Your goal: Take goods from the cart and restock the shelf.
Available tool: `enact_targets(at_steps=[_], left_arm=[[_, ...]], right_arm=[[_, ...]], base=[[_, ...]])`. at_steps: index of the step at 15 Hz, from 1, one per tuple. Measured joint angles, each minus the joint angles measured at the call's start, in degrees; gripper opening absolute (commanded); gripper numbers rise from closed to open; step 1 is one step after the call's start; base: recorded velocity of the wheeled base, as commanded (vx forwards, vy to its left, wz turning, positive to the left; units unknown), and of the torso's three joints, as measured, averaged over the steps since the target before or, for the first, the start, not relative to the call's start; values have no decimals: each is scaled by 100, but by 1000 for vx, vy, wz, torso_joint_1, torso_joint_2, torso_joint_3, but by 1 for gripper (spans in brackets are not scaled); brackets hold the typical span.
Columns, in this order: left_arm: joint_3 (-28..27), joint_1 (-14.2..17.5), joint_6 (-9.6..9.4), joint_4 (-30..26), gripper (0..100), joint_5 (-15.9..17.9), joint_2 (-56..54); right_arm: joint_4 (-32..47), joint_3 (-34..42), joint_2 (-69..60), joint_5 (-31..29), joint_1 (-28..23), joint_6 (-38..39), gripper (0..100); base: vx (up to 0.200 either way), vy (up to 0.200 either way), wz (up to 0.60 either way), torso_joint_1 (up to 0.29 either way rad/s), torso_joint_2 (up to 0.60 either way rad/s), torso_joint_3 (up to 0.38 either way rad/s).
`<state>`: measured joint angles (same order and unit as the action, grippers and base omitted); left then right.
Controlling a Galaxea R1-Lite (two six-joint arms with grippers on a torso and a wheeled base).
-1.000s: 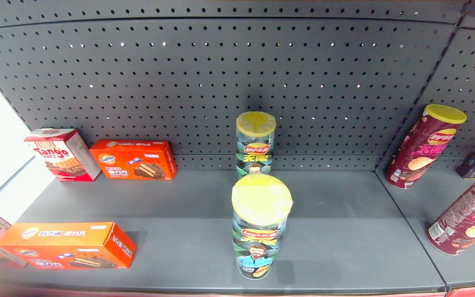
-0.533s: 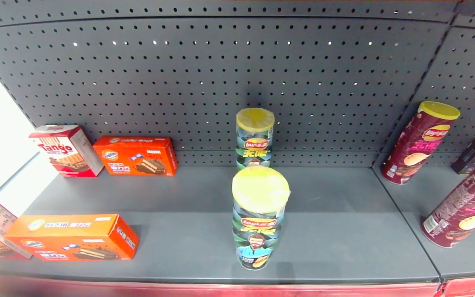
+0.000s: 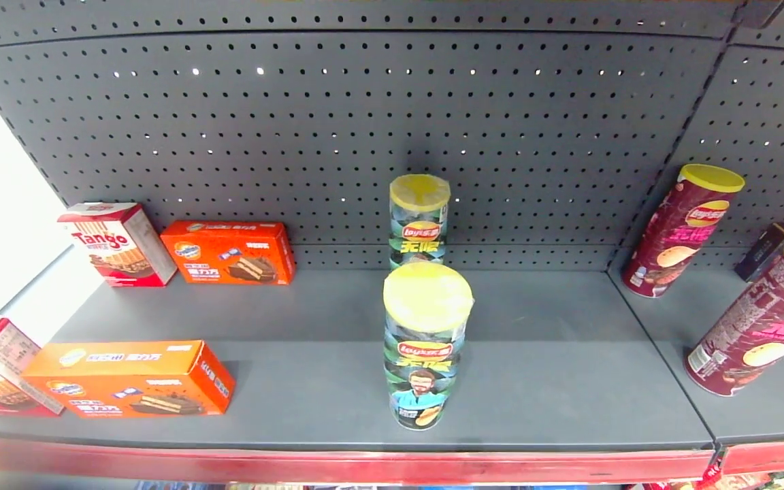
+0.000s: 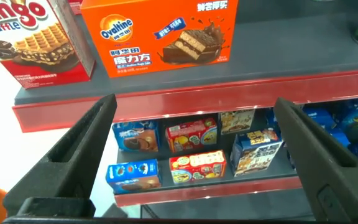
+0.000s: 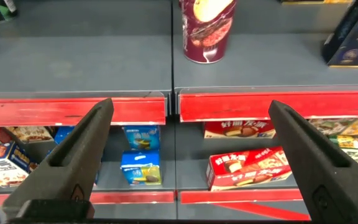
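Shelf [image 3: 555, 381]: dark grey deck with a red front lip and a pegboard back.

Stock on it:
- front chip can [image 3: 426, 347], upright near the lip
- rear chip can [image 3: 420, 221], upright against the pegboard, directly behind the front one
- two orange boxes, one at the front left [image 3: 130, 381] and one at the back [image 3: 229, 252]
- wafer box [image 3: 118, 243], just beside the rear orange box
- two maroon cans [image 3: 681, 231] in the bay to the right

Left claw [image 4: 194, 102]: jaws spread wide, holding nothing; it hangs in front of the lip, below the front orange box.
Right claw [image 5: 191, 104]: jaws equally wide, holding nothing; it hangs below the lip near the bay divider.

Handling, as a judgement:
- Cans are probably light, with stiff but crushable card walls and a slick wrap; take them across the mid-body with moderate squeeze and keep them upright; the lid gives no hold.
- Boxes are probably light and dent at the corners; grip across the narrow faces.

Views:
- The head camera gives the depth of the shelf, the back row and the open floor either side of the cans.
- The wrist cameras give the lower shelf [image 4: 197, 190] with its small boxes [image 4: 193, 134], and each claw's opening.
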<state>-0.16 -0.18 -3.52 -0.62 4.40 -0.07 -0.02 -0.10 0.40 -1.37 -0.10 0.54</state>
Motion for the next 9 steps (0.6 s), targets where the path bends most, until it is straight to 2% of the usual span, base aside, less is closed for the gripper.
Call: enact_targets(at_steps=[9], left_arm=[[-2, 0, 0, 0, 100, 0, 2]], right_arm=[[2, 0, 1, 4, -1, -18, 100]], base=[[0, 0, 0, 0, 0, 0]])
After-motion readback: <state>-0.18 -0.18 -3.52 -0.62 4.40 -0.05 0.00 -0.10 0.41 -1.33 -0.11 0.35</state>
